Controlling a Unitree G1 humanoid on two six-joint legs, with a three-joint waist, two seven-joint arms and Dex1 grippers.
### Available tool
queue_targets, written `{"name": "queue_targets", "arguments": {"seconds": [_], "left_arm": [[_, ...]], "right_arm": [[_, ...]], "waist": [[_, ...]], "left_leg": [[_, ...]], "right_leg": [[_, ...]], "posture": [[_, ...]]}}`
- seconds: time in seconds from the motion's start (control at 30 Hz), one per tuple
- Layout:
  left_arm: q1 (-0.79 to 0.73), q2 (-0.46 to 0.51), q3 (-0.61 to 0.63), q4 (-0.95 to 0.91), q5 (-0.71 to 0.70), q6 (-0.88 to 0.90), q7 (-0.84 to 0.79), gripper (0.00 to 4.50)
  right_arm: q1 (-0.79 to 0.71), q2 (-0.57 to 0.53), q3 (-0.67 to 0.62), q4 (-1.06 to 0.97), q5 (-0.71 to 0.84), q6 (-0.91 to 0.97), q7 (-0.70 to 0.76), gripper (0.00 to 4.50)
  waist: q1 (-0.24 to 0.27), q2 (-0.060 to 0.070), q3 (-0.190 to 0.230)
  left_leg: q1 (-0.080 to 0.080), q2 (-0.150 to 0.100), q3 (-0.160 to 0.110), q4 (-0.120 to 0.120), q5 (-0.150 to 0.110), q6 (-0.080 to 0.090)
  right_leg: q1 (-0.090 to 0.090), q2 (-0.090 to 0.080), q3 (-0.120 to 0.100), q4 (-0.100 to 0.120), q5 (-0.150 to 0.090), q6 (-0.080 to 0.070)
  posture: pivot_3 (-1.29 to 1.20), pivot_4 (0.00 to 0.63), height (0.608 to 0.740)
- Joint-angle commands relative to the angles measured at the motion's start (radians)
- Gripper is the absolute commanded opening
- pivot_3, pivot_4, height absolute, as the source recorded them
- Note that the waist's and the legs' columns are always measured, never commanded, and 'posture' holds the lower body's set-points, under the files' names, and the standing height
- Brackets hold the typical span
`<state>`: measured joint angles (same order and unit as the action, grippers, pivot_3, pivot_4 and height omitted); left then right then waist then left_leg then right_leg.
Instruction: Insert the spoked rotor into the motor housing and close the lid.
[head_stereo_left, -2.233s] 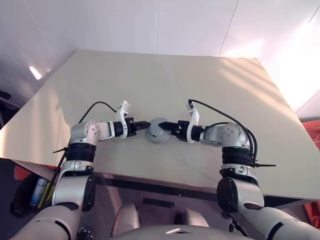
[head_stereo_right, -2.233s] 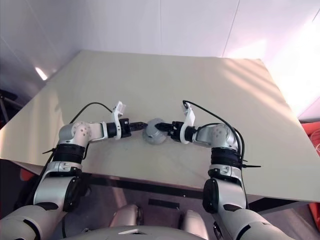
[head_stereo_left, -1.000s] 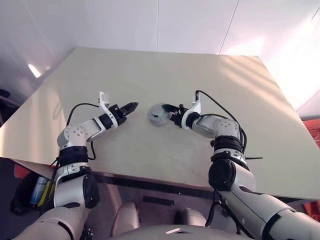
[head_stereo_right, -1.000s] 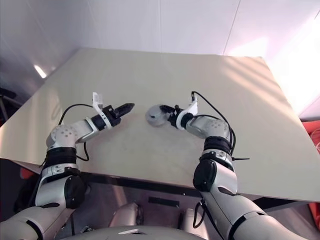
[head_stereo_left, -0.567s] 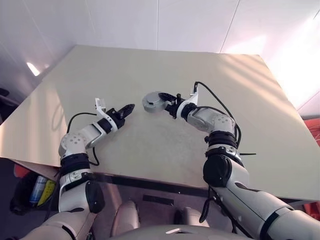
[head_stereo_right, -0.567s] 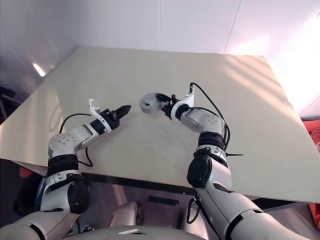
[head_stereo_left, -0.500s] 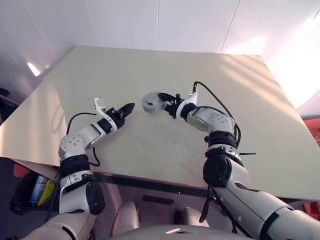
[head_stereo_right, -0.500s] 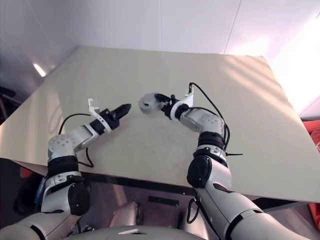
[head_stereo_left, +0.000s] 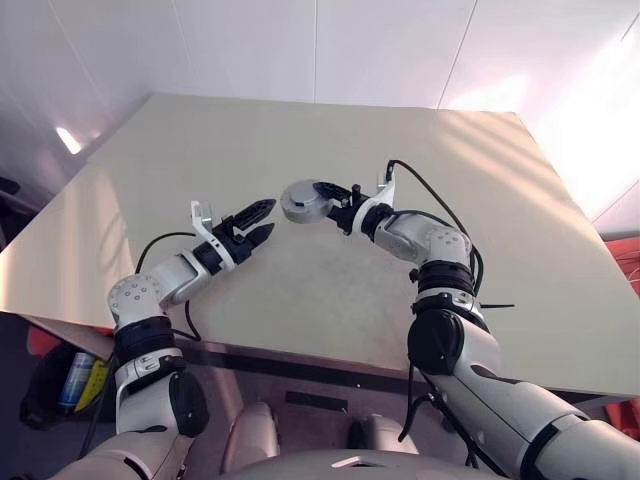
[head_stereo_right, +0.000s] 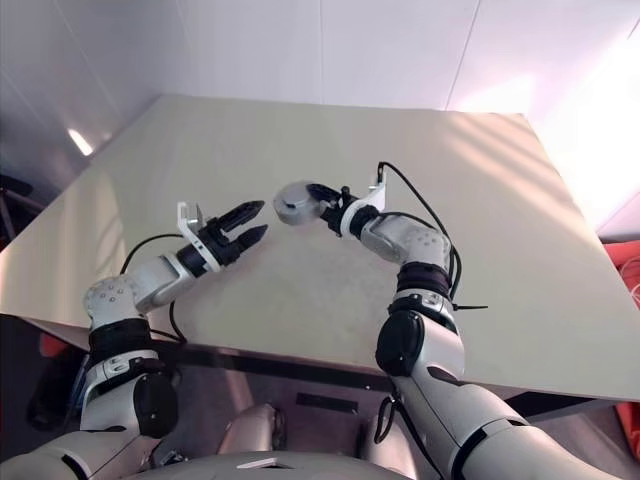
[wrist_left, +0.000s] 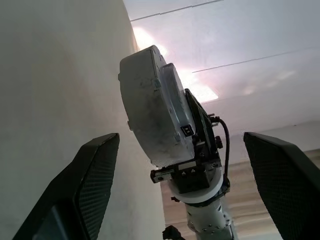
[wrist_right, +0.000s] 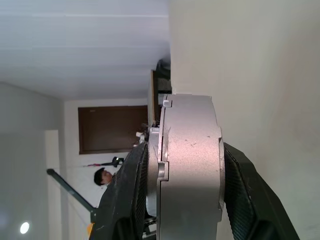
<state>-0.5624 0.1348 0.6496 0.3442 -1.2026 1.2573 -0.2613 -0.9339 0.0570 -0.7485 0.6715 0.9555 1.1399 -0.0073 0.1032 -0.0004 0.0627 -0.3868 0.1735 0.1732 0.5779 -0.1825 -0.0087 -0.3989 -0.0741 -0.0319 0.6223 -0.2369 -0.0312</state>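
Silver-grey metal is what your right gripper (head_stereo_left: 335, 203) has hold of: the motor housing (head_stereo_left: 303, 201) with the lid (wrist_right: 191, 165) on it, a thick round assembly clamped across its thickness between the two black fingers (wrist_right: 239, 195) and lifted clear of the beige table (head_stereo_left: 330, 290). From the right wrist you see it edge-on, a seam running round between its two halves and a small square tab at the rim. You cannot see the spoked rotor in any view. Your left gripper (head_stereo_left: 262, 220) has nothing in it; its jaws stand wide apart, pointing toward the housing from the robot's left, near it but not touching. In the left wrist view the assembly sits between the spread fingertips (wrist_left: 97, 172), with the right gripper's mount behind it. A person (wrist_right: 102, 177) shows far back in the room.
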Motion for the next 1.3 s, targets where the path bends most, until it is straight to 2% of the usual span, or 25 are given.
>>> {"name": "queue_targets", "arguments": {"seconds": [0.03, 0.3, 0.77, 0.87, 1.0, 1.03, 1.17, 1.3], "left_arm": [[-0.053, -0.012, 0.015, 0.024, -0.076, -0.003, 0.009, 4.23], [-0.071, -0.032, -0.004, 0.064, -0.112, -0.008, 0.031, 4.23], [-0.075, -0.01, -0.068, 0.087, -0.071, -0.061, -0.028, 4.23], [-0.075, -0.003, -0.072, 0.099, -0.065, -0.075, -0.04, 3.64], [-0.076, -0.002, -0.072, 0.107, -0.068, -0.089, -0.045, 2.35], [-0.077, -0.002, -0.072, 0.109, -0.069, -0.093, -0.045, 2.16], [-0.08, 0.002, -0.07, 0.116, -0.073, -0.095, -0.052, 2.16], [-0.083, 0.003, -0.072, 0.121, -0.068, -0.101, -0.057, 2.16]], "right_arm": [[-0.03, 0.012, 0.018, -0.091, 0.091, 0.057, 0.012, 2.03], [0.005, 0.02, 0.048, -0.161, 0.139, 0.147, 0.01, 2.03], [0.021, 0.009, 0.084, -0.186, 0.157, 0.141, 0.019, 2.03], [0.022, 0.005, 0.087, -0.185, 0.159, 0.135, 0.02, 2.03], [0.023, 0.002, 0.093, -0.184, 0.161, 0.132, 0.023, 2.03], [0.024, 0.001, 0.096, -0.185, 0.16, 0.13, 0.026, 2.03], [0.028, -0.004, 0.114, -0.189, 0.149, 0.119, 0.041, 2.03], [0.053, -0.018, 0.183, -0.235, 0.12, 0.103, 0.113, 2.03]], "waist": [[0.001, 0.0, 0.0], [0.002, 0.0, 0.0], [0.003, 0.0, 0.0], [0.003, 0.0, 0.0], [0.003, 0.0, 0.0], [0.003, 0.0, 0.0], [0.003, 0.0, 0.0], [0.005, 0.0, 0.0]], "left_leg": [[0.0, 0.0, 0.0, 0.0, 0.0, 0.0], [0.0, 0.0, -0.001, 0.0, 0.0, 0.0], [0.0, -0.001, -0.002, 0.0, 0.0, 0.0], [0.0, -0.001, -0.002, 0.0, 0.0, 0.0], [0.0, -0.001, -0.002, 0.001, 0.0, 0.0], [0.0, -0.001, -0.002, 0.001, 0.0, 0.0], [0.0, -0.001, -0.002, 0.001, 0.0, 0.0], [0.0, -0.001, -0.002, 0.001, 0.0, 0.0]], "right_leg": [[0.0, 0.0, 0.0, 0.0, 0.0, 0.0], [0.001, 0.0, 0.0, 0.0, 0.0, 0.001], [0.001, 0.0, 0.0, 0.0, 0.001, 0.002], [0.001, 0.0, 0.0, 0.0, 0.001, 0.002], [0.001, 0.0, 0.0, 0.0, 0.001, 0.002], [0.002, 0.0, 0.0, 0.0, 0.001, 0.002], [0.002, 0.0, 0.0, 0.0, 0.001, 0.002], [0.002, 0.0, 0.0, 0.0, 0.001, 0.002]], "posture": [[0.0, 0.0, 0.74], [0.0, 0.0, 0.74], [0.0, 0.0, 0.74], [0.0, 0.0, 0.74], [0.0, 0.0, 0.74], [0.0, 0.0, 0.74], [0.0, 0.0, 0.74], [0.0, 0.0, 0.74]]}}
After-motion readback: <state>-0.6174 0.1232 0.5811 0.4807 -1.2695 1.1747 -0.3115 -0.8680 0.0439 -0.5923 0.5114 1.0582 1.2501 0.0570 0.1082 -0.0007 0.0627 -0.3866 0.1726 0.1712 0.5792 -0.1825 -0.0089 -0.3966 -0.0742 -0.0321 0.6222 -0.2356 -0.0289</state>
